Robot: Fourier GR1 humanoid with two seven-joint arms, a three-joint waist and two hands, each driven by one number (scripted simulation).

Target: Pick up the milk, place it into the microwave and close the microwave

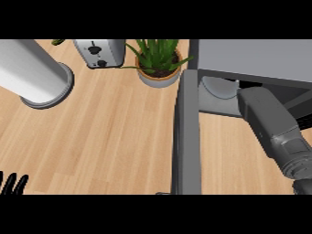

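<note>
Wooden counter [104, 137] fills the view. At its lower left edge the left robot hand [6, 183] rests, fingers straight and apart. The right robot hand is hidden inside the microwave [266, 57], only its forearm [277, 132] showing, so its state cannot be told. The microwave door [187, 132] stands open; the milk is not visible.

Light was even and fairly bright across the wooden counter [104, 137], with no glare. A soft, narrow shadow ringed the base of the white cylinder [23, 68] near the counter's far left corner. The interior of the microwave [266, 59] at the far right was darker, and its open door [186, 137] read as flat grey. Edges showed no marked distortion.
</note>
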